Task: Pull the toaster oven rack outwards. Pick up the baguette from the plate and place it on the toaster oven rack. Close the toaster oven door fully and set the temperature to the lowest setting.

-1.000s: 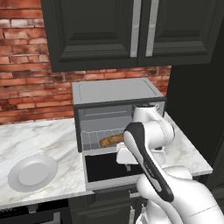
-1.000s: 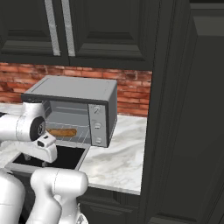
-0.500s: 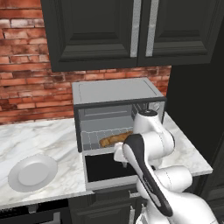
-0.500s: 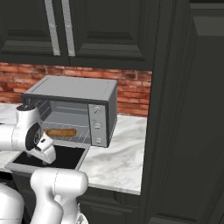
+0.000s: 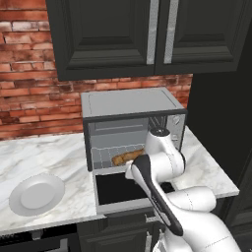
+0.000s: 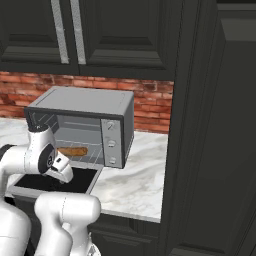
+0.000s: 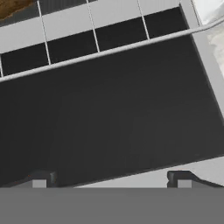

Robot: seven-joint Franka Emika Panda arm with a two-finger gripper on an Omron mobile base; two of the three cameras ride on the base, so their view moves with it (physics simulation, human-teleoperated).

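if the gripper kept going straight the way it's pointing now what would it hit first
Most likely the dark glass of the open toaster oven door, which lies flat ahead of the gripper, nearer than the toaster oven rack; depth is unclear.

The oven (image 5: 132,103) is grey, its door (image 5: 118,189) framing dark glass. The bread (image 5: 127,157) is brown (crusty-looking), on a silver wire rack (image 7: 94,51). A plain white plate (image 5: 37,194) sits on white grey-veined marble counter (image 5: 44,155); red brick wall (image 5: 29,88), black cabinets (image 5: 108,37).
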